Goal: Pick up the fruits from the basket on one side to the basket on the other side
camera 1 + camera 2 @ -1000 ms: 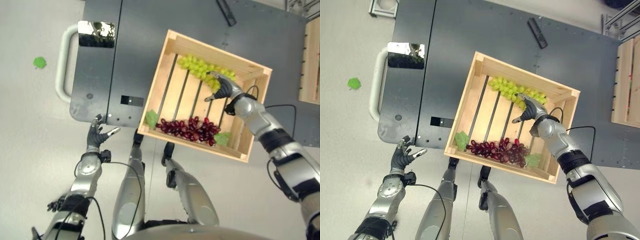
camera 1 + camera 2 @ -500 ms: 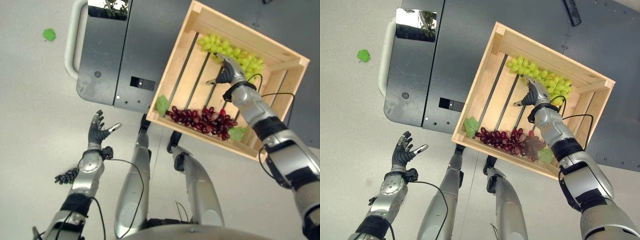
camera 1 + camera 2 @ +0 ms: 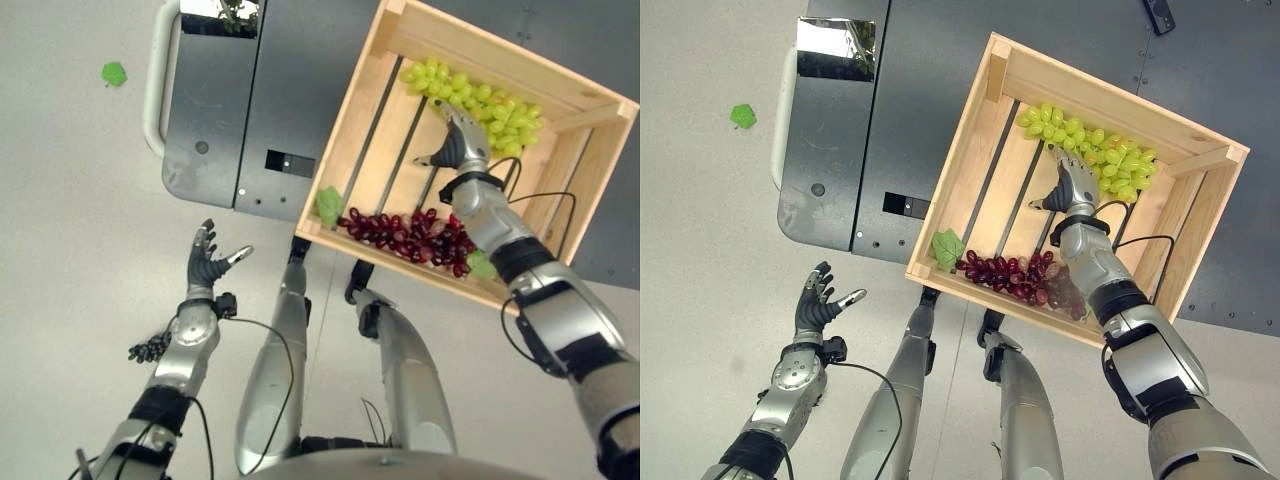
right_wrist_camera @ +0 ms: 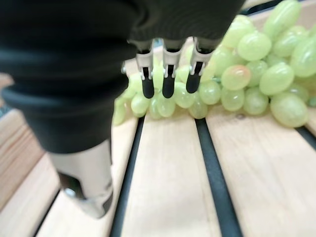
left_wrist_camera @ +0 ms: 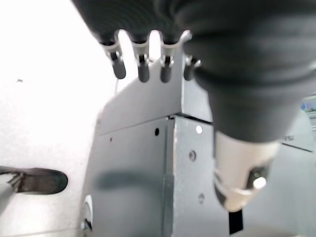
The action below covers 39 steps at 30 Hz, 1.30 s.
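Right hand [image 3: 1070,188] hovered open-fingered beside green grapes [image 3: 1092,150].
Red grapes [image 3: 1025,280] lay nearer in the crate [image 3: 956,178]; left hand [image 3: 820,310] spread open over the floor.

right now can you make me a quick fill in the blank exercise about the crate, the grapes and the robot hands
1. The right robot hand reaches into the slatted wooden crate with straight fingers toward the bunch of ____ grapes.
2. The bunch of dark red grapes lies along the crate wall ____ to the robot.
3. The left robot hand is held over the pale ____, fingers spread, holding nothing.
4. The crate rests on a dark ____ metal platform.

Missing words: green; nearest; floor; grey
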{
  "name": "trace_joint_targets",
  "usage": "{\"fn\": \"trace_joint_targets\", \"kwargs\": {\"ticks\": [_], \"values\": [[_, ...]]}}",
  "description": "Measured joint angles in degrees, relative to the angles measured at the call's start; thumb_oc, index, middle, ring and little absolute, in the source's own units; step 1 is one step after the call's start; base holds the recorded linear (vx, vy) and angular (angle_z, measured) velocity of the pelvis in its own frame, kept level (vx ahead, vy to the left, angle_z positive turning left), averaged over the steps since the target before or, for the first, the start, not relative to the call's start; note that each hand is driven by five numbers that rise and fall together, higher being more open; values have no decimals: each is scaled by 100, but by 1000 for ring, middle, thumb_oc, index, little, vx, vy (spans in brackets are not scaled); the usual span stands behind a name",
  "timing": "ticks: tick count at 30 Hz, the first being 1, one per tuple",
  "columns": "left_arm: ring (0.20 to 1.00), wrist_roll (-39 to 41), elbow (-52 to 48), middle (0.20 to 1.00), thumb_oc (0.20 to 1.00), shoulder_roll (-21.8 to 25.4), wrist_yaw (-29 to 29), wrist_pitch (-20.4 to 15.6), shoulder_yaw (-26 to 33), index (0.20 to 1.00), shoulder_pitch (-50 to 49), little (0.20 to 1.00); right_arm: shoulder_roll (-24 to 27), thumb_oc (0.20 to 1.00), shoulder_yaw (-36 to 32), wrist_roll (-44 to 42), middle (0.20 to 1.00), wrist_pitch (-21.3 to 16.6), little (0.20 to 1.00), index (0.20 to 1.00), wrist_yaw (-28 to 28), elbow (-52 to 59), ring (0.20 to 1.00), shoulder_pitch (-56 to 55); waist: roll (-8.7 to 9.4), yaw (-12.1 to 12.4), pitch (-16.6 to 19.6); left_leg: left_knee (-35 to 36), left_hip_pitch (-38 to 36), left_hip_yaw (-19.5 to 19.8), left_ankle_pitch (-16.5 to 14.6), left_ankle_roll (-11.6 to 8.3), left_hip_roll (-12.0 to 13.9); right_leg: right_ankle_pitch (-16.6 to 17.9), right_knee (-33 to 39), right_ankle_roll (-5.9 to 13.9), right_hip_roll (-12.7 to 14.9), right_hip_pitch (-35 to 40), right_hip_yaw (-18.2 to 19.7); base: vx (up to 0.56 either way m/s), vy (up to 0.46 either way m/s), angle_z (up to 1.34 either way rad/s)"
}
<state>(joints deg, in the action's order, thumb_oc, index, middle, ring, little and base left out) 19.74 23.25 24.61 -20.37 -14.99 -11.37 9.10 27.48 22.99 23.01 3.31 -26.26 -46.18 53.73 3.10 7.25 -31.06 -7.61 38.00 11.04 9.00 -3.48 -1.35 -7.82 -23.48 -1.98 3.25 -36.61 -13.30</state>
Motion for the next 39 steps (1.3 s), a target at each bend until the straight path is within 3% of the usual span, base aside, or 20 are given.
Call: {"fn": "trace_joint_targets", "kwargs": {"ticks": [9,16,23,32,39], "values": [[1000,-92,8,1000,1000,6,-192,-5,-154,1000,12,1000,-211,1000,-463,-68,1000,-12,1000,1000,-502,433,1000,-479,-35,-5,0,0,4,11,7,5,-24,-44,-52,1,27,-15,0,-2,6,1],[1000,-98,73,1000,1000,-118,-277,-10,-214,1000,31,1000,-236,1000,-696,-239,1000,-111,1000,1000,-571,1245,1000,-1800,-34,-35,1,14,-30,52,30,0,-29,-49,-25,8,21,54,-22,8,-9,3],[1000,-104,89,1000,1000,-119,-348,-38,-212,1000,-10,1000,-335,1000,-1032,-225,1000,-374,1000,1000,-730,1712,1000,-2945,-28,-299,3,30,-35,66,40,-2,-27,-47,-39,8,21,54,-40,1,1,0],[1000,-282,97,1000,1000,-206,-459,-51,-216,1000,-14,1000,-342,1000,-1134,-218,1000,-460,1000,1000,-785,2107,1000,-3212,-9,-476,5,33,-36,16,45,6,-15,-44,-26,7,15,41,-6,0,0,0],[1000,-282,98,1000,1000,-205,-469,-54,-216,1000,-16,1000,-355,1000,-1116,-218,1000,-451,1000,1000,-849,2050,1000,-3078,-1,-478,3,2,-37,9,46,7,-7,-43,-37,6,5,43,9,0,0,0]]}}
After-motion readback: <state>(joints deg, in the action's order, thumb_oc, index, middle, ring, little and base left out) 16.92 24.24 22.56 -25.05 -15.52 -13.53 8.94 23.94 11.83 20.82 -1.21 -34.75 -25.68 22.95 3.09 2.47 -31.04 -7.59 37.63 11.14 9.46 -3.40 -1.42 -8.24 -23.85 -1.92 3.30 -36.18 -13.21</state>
